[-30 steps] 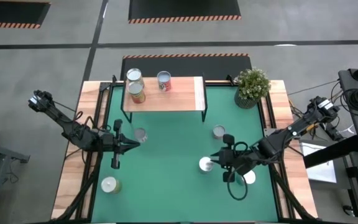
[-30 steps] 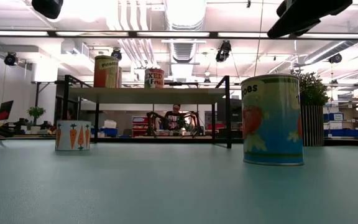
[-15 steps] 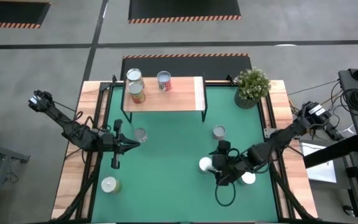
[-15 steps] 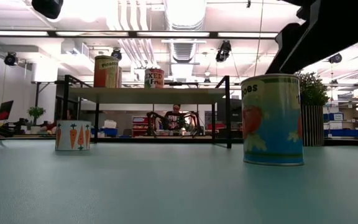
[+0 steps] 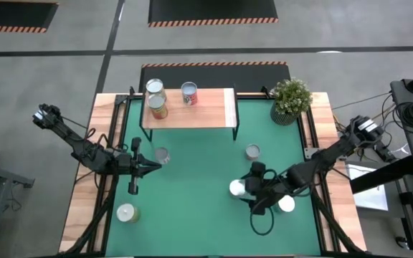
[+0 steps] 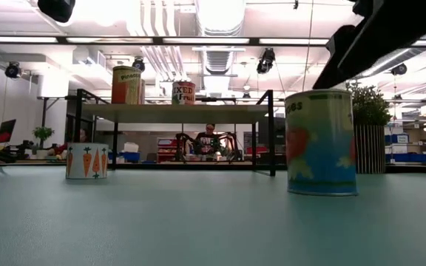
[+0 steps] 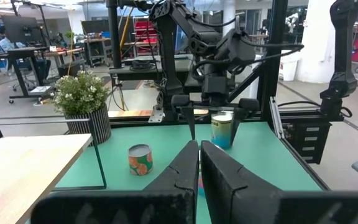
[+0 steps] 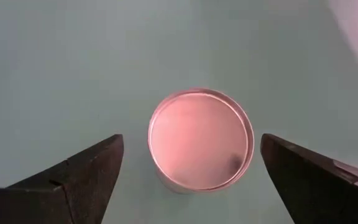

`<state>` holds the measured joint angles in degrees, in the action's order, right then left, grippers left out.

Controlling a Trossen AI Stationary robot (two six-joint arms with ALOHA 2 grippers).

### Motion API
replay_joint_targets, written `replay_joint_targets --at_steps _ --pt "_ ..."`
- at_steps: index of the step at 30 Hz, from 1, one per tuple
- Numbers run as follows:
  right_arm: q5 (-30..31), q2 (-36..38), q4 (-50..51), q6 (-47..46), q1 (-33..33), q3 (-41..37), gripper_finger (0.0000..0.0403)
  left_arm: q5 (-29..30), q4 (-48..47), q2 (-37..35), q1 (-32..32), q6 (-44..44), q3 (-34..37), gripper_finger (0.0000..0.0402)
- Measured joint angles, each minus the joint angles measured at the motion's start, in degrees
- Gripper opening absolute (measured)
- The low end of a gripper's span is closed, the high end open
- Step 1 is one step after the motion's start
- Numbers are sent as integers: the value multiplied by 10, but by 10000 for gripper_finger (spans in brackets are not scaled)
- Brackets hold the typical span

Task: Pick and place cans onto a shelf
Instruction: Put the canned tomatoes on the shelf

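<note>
Right gripper [image 8: 191, 180] spread wide above upright can [image 8: 201, 138], gripping nothing; smooth round metal lid, label possibly tomatoes. On matte green table [image 5: 192, 193], well clear of pale wooden shelf [image 5: 206, 107]. Left gripper [image 7: 199, 163] pinched shut, empty, near left edge.

The can [image 8: 201, 139] under the right arm has a smooth, shiny metal lid; its side [image 6: 322, 142] wears a glossy printed paper label. The table [image 5: 192, 193] is covered in matt green mat, edged in pale wood. The shelf [image 5: 206, 109] is light, smooth wood on thin black metal legs.
</note>
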<state>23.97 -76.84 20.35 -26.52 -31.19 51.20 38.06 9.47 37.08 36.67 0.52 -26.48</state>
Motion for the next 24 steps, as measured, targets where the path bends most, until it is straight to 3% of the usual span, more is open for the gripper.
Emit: replay_joint_targets --at_steps 19,24 --pt "0 -15 2 -29 0 -31 368 1 2 0 0 0 0 0" --pt "1 -15 -63 -12 1 -55 368 3 2 0 0 -2 0 0"
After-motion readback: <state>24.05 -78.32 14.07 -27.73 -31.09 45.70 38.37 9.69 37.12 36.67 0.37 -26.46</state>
